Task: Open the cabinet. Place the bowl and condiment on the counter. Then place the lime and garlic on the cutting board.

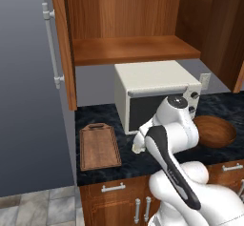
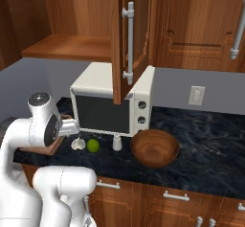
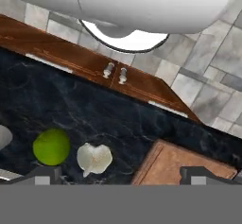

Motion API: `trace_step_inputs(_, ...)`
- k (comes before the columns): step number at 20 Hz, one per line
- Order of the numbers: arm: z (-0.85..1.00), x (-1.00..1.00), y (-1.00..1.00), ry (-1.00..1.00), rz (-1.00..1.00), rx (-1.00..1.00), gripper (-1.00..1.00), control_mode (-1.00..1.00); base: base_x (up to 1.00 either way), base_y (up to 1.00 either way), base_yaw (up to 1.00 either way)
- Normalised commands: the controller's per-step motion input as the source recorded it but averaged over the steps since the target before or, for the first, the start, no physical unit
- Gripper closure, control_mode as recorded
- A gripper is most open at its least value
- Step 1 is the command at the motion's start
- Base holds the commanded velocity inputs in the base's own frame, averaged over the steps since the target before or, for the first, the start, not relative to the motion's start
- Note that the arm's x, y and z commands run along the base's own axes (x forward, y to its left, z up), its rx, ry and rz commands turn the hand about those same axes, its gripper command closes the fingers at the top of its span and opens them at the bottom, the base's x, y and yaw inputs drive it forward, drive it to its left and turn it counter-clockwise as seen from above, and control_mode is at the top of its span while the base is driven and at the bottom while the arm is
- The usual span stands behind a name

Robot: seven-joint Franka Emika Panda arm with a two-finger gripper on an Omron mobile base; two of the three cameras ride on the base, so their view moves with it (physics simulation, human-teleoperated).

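Counter (image 2: 210,140): 1 lime (image 2: 93,145), 1 garlic (image 2: 78,144), 1 bowl (image 2: 154,147); gripper (image 3: 120,175) open, empty.

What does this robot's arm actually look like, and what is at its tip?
The arm is made of smooth, rounded, glossy white segments, thick like padded tubes. A dark grey to black band runs along one segment, and a round grey cap with small dots covers a joint. No loose cables show. In the hand view, the gripper ends in two small, dark grey, blocky fingertips.
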Motion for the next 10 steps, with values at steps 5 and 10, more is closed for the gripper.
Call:
trace_step_inputs(5, -0.64, 0.68, 0.01, 0.0, 0.03, -0.1, -1.0, -1.0, 0.0, 0.0, 0.0)
trace_step_inputs(10, -0.4, 0.38, -0.07, 0.02, 0.0, -0.03, -1.0, -1.0, 0.0, 0.0, 0.0)
